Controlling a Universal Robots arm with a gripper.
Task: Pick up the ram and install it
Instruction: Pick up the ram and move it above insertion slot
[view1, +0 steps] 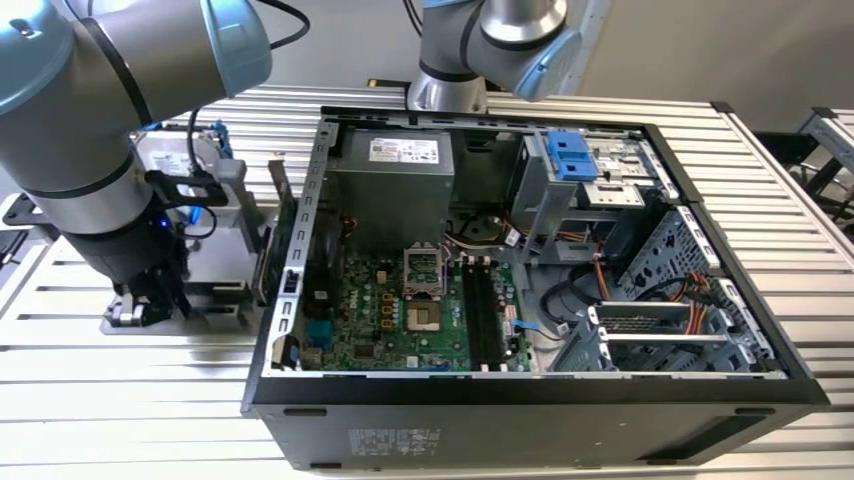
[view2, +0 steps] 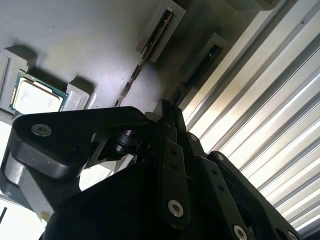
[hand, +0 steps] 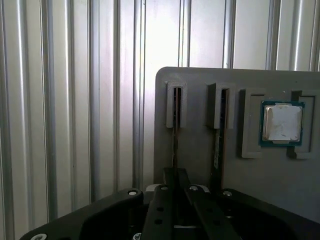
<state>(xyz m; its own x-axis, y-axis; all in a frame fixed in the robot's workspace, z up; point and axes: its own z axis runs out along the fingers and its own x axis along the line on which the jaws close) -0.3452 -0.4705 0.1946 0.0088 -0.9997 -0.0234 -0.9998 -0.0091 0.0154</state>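
The ram (hand: 174, 145) stands on edge in a slot of a grey holder plate (hand: 200, 75), seen as a thin dark strip; in the second wrist view the ram (view2: 131, 80) runs from its slot down to the fingertips. My gripper (hand: 175, 173) (view2: 167, 109) sits at the stick's middle with its dark fingers (hand: 162, 200) pressed together on the thin edge. In the exterior view the gripper (view1: 144, 300) hangs low over the holder (view1: 220, 290) at the exterior view's left, beside the open computer case (view1: 534, 390). The motherboard's long black memory slots (view1: 487, 320) lie inside the case.
A second stick (hand: 219, 135) stands in the neighbouring slot, and a processor chip (hand: 282, 122) rests in a recess of the same plate. A ribbed metal table (hand: 75, 100) lies around the holder. The case holds a power supply (view1: 394, 170), cables and drive bays (view1: 667, 300).
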